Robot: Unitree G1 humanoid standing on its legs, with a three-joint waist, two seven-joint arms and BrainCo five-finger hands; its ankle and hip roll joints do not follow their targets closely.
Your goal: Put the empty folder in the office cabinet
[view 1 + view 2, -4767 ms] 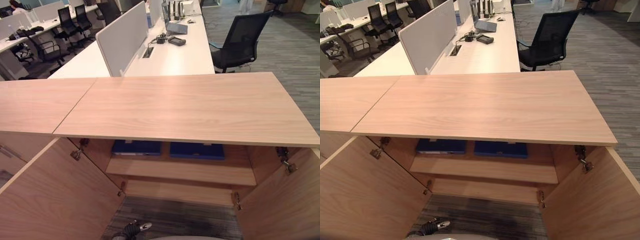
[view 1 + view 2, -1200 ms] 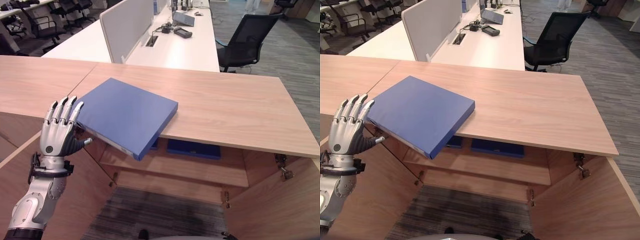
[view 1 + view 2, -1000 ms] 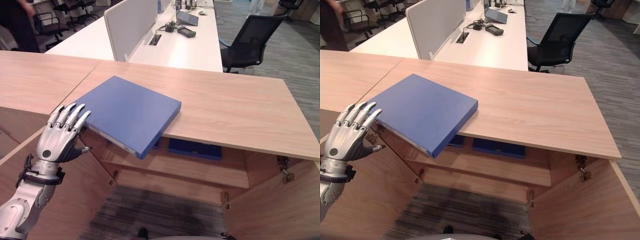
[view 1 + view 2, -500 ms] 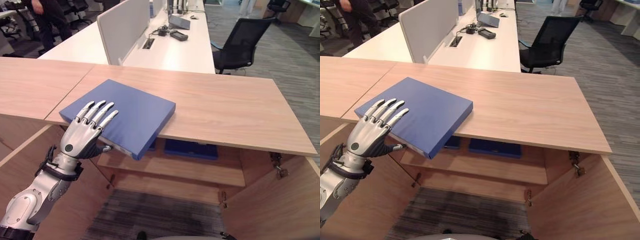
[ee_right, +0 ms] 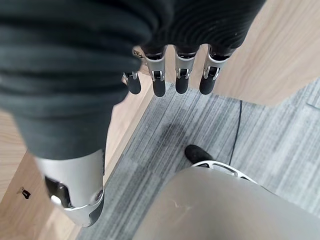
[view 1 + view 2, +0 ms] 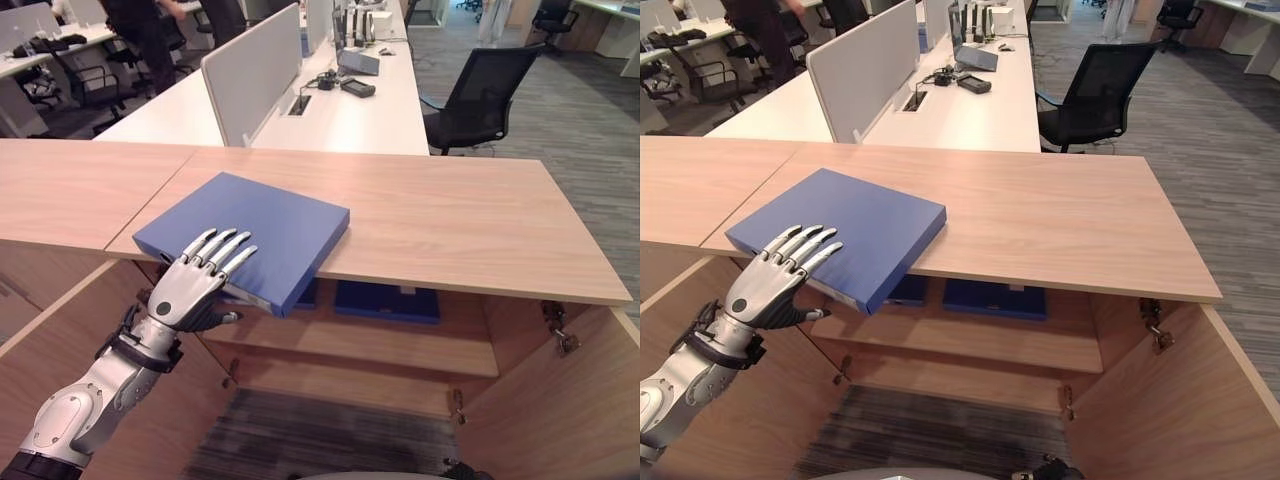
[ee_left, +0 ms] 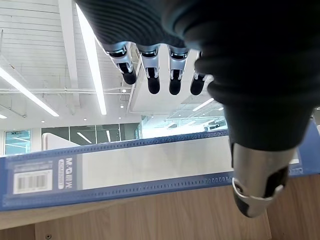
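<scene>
My left arm comes in from the near left, silver-grey forearm angled up and to the right, the dark ribbed cover at the wrist. The left robot hand (image 6: 196, 285) is flat, palm down, its silver dark-tipped fingers (image 6: 226, 249) straight and slightly spread, pointing far and right, with the thumb held out to the right beneath them. In its own wrist view my right robot hand (image 5: 170, 75) hangs with its fingers straight in a row, pointing down, the thumb apart from them, holding nothing.
</scene>
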